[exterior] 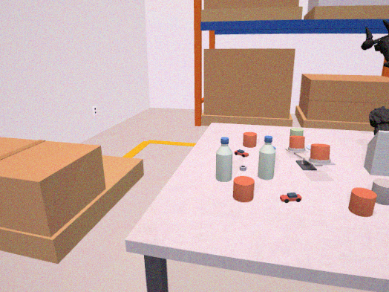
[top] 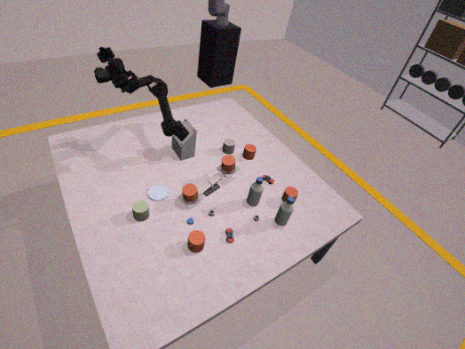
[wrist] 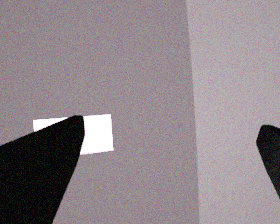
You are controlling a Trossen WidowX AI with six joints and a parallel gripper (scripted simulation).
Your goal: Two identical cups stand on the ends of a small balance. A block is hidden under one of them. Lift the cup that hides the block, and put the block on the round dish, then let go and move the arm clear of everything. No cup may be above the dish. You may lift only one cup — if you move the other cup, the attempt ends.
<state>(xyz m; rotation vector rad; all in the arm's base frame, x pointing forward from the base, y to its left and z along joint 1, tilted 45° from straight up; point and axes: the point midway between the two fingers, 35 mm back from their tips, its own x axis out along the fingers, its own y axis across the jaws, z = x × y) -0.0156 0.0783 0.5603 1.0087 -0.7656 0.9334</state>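
Observation:
Two identical orange cups stand on the ends of a small balance [top: 214, 184] [exterior: 306, 164] in the middle of the table. One cup [top: 190, 193] [exterior: 297, 142] is on the end nearer the round pale-blue dish [top: 157, 193]. The other cup [top: 228, 163] [exterior: 320, 151] is on the end nearer the arm's base. No block shows. My gripper [top: 104, 55] [exterior: 374, 36] [wrist: 173, 130] is open and empty. It is held high beyond the table's far edge, well away from both cups, and in the wrist view it faces a wall.
Three more orange cups [top: 249, 151] [top: 196, 241] [top: 290, 194], a grey cup [top: 229, 146] and a green cup [top: 140, 210] stand around. Two bottles [top: 255, 192] [top: 284, 211], two toy cars [top: 267, 179] [top: 229, 234], small nuts and a blue cap [top: 190, 220] lie in front of the balance.

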